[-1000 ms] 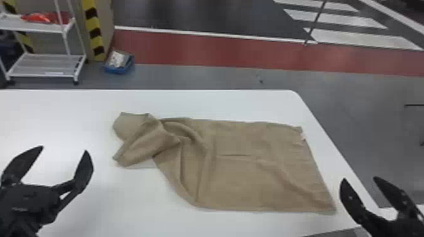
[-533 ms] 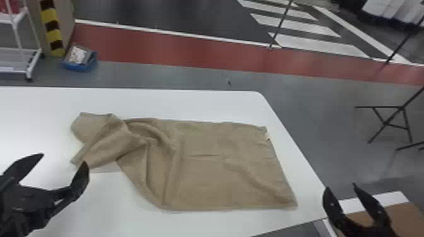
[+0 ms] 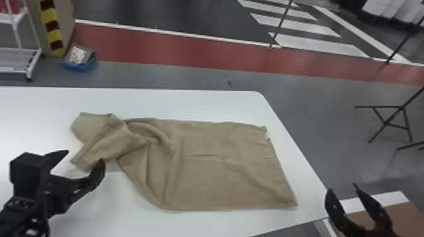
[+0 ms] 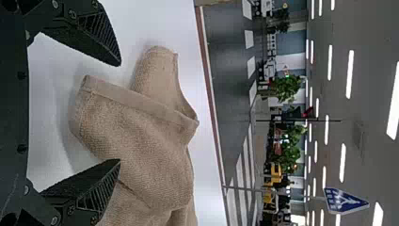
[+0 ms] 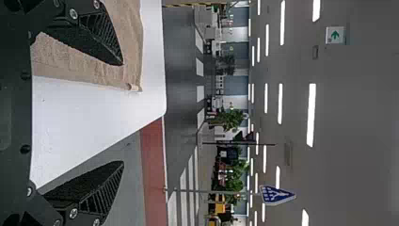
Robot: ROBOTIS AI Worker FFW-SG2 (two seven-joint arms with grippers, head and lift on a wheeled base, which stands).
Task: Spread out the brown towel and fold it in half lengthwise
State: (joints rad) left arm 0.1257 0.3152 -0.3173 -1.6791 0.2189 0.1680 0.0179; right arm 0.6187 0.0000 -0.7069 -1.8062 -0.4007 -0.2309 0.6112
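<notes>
Towel [image 3: 227, 176] of coarse brown weave lies on the smooth white worktop [image 3: 205, 102]; its long axis runs left to right, the right part flat and squared, the left end twisted into soft folds; my black left end effector [image 3: 84, 156] is released, ridged fingers spread near that rumpled end; my matching right end effector [image 3: 341, 187], also released, sits near the flat end.

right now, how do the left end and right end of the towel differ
The left end is bunched and folded over itself, while the right end lies mostly flat. The left end has a ragged outline with a flap sticking out; the right end finishes in a fairly straight edge. Both are parts of the same brown towel, resting on the white table.
</notes>
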